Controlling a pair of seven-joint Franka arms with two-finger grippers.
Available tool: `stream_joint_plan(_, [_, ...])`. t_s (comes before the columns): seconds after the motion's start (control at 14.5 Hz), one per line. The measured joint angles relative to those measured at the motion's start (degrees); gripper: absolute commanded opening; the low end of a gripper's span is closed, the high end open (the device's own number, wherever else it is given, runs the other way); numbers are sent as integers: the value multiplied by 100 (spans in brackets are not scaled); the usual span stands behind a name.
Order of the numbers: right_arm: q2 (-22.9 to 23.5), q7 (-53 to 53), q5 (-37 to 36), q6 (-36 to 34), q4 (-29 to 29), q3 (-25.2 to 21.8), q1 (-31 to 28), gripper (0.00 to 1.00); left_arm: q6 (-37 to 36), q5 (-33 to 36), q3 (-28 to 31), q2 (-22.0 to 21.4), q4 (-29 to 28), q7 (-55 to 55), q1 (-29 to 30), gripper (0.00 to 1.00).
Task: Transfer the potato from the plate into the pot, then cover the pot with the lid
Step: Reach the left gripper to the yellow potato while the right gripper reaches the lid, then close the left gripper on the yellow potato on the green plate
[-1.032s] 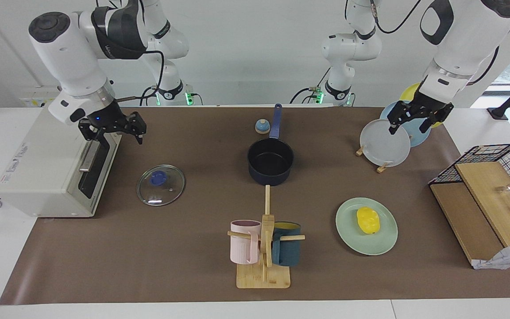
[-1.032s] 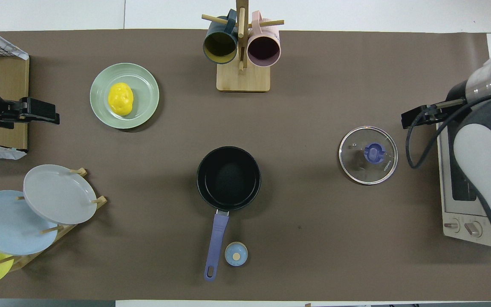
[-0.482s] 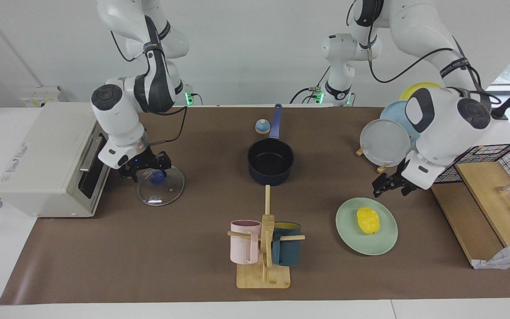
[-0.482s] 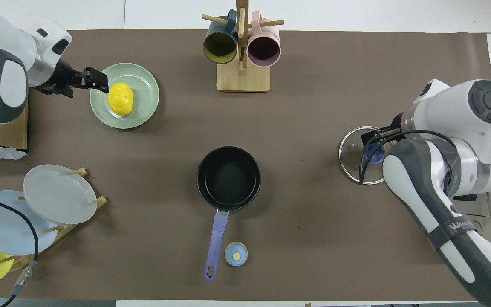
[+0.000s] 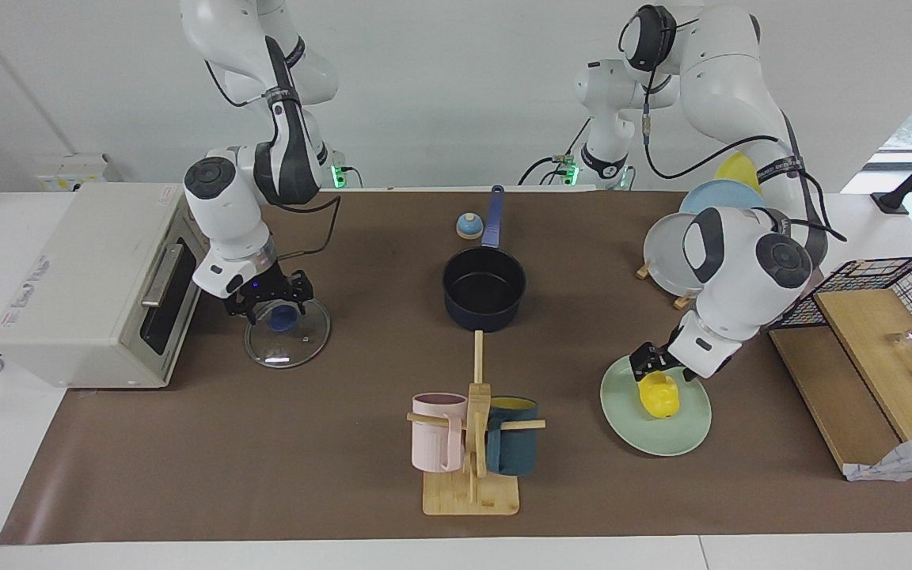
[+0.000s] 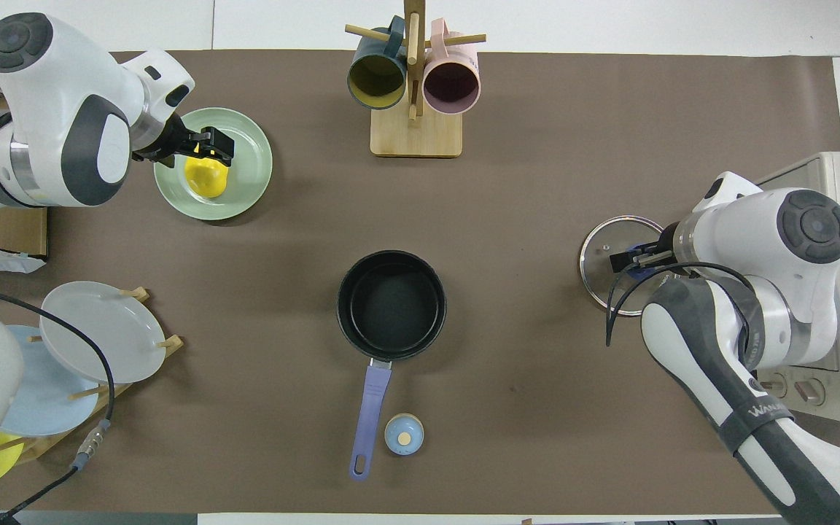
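The left gripper (image 5: pixel 656 370) is down at the yellow potato (image 5: pixel 659 396), its fingers spread apart just above the potato without a firm grasp. The potato lies on the green plate (image 5: pixel 685 435) toward the left arm's end of the table. The right gripper (image 5: pixel 270 298) hangs just over the blue knob of the glass lid (image 5: pixel 294 342), its fingers parted too, gripping nothing. The lid lies flat beside the toaster oven (image 5: pixel 76 277) at the right arm's end. The empty pot (image 5: pixel 484 297) sits mid-table between plate and lid, its handle pointing toward the robots, a small bell (image 5: pixel 469 226) beside the handle. A mug rack (image 5: pixel 472 443) stands farther from the robots than the pot.
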Motion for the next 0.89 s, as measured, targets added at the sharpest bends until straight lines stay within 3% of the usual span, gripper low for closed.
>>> stream_joint_plan(0.69, [104, -178, 0, 248, -173, 0, -1, 100, 549, 176, 44, 325, 49, -173, 14, 100])
stream_joint_plan(0.89, [204, -184, 0, 304, -177, -3, -2, 91, 693, 278, 46, 368, 5, -321, 14, 100])
